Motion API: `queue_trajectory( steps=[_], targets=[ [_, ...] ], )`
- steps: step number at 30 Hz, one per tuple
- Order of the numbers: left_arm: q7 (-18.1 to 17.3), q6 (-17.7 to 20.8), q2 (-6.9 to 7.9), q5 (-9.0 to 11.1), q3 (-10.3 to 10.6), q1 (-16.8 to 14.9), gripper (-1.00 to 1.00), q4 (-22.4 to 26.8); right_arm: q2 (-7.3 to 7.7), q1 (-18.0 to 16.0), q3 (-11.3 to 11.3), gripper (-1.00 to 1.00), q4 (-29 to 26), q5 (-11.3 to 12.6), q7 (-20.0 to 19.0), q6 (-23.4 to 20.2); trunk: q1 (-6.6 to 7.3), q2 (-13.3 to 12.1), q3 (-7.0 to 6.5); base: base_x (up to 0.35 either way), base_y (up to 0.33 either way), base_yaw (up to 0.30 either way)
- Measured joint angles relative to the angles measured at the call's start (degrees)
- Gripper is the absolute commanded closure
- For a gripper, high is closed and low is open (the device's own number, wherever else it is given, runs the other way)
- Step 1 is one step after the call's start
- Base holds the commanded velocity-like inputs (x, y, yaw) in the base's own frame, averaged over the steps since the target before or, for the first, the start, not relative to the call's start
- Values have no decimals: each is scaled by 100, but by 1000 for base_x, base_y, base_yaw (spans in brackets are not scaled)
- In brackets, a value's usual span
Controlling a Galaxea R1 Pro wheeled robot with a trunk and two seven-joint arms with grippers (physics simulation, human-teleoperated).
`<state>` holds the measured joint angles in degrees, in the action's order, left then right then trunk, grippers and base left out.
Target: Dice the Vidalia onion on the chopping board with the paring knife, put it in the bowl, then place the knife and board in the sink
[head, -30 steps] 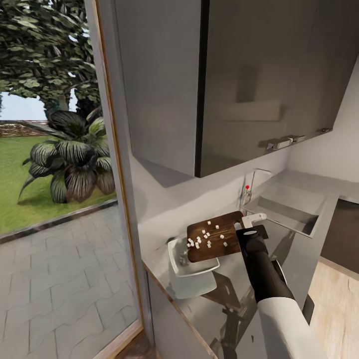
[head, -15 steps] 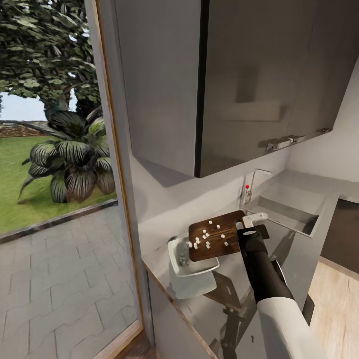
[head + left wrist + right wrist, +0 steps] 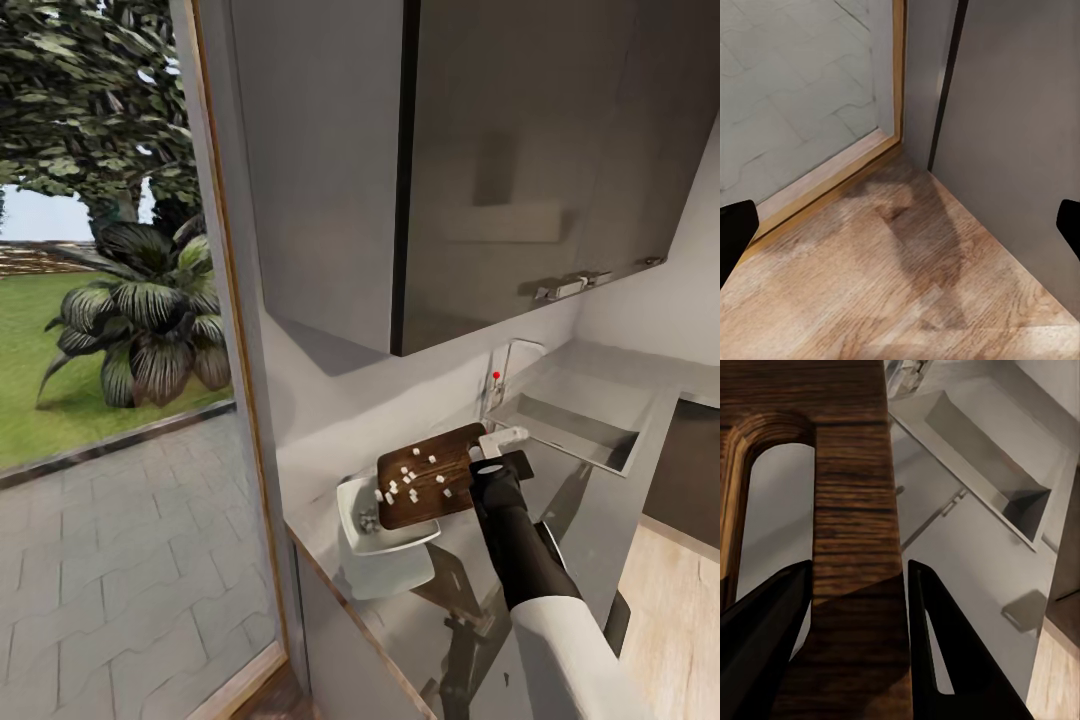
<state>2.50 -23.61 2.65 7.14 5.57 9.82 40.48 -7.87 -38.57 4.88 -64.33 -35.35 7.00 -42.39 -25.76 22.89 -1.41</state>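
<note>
Now tipping the diced onion off the board into the bowl.

Nearest, the right pincer (image 3: 859, 607) is clamped on the handle end of the one chopping board (image 3: 430, 485), about a dozen onion bits (image 3: 410, 478) lying on it; just beyond and below sits the one bowl (image 3: 362, 540); the sink (image 3: 575, 425) lies off to the pincer's side. Emptying, then sinking board and knife, remains. The left pincer (image 3: 900, 225) gapes wide, empty.

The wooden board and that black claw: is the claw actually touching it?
Touching. In the right wrist view, the right gripper has both black fingers pressed against the chopping board beside its handle slot.
</note>
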Motion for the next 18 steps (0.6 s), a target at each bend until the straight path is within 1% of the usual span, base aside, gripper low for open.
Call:
queue_trajectory(
  steps=[18],
  targets=[
    [1, 0, 1, 0, 0, 0, -100, 0, -8, 0, -9, 100, 4, 1, 15, 0, 0, 0, 0, 0, 0, 0]
  ],
)
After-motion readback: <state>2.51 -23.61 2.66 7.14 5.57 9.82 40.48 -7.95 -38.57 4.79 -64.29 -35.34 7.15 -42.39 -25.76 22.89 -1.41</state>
